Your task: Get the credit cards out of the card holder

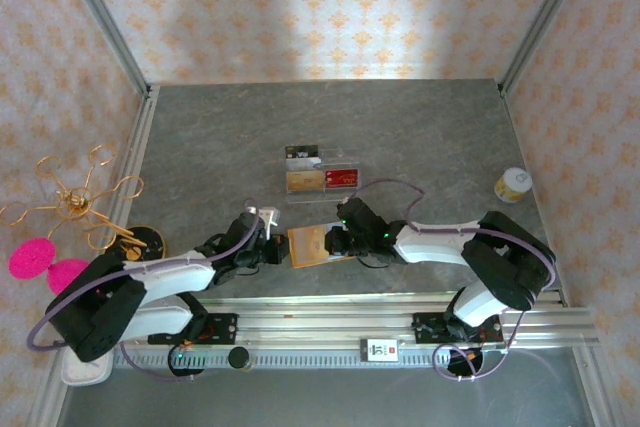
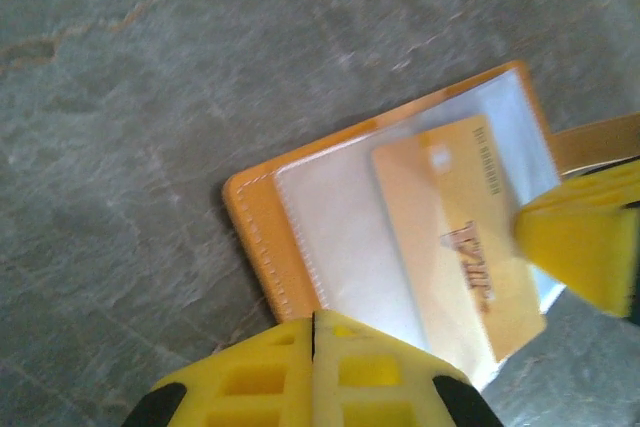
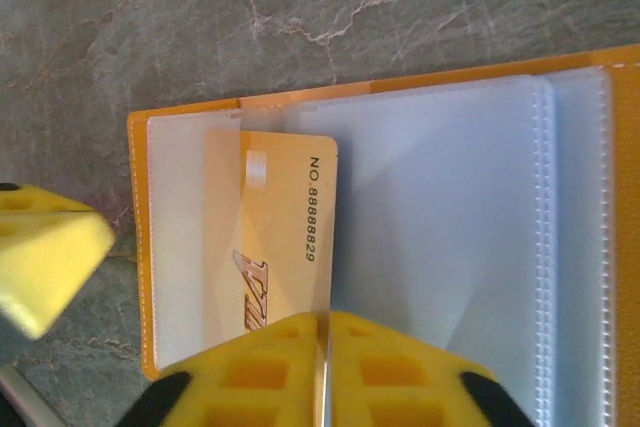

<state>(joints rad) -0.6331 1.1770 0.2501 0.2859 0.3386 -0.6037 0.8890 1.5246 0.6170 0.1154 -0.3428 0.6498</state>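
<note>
The orange-tan card holder [image 1: 312,246] lies open on the grey table between both arms, its clear sleeves [image 3: 440,217] facing up. A gold credit card [image 3: 285,217] sticks partway out of one sleeve. My right gripper [image 3: 322,319] is slightly open at that card's edge, which runs into the seam between its yellow fingers. My left gripper [image 2: 315,319] is shut, its tips at the opposite edge of the card holder [image 2: 262,227]; whether it pinches anything I cannot tell. In the left wrist view, the credit card [image 2: 450,237] shows through the plastic.
A clear acrylic stand [image 1: 322,169] with cards stands just behind the wallet. A small yellow-white can [image 1: 513,184] sits at the right wall. A gold wire stand [image 1: 75,197] and pink discs [image 1: 35,257] are at the left. A metal rail [image 1: 400,322] runs along the near edge.
</note>
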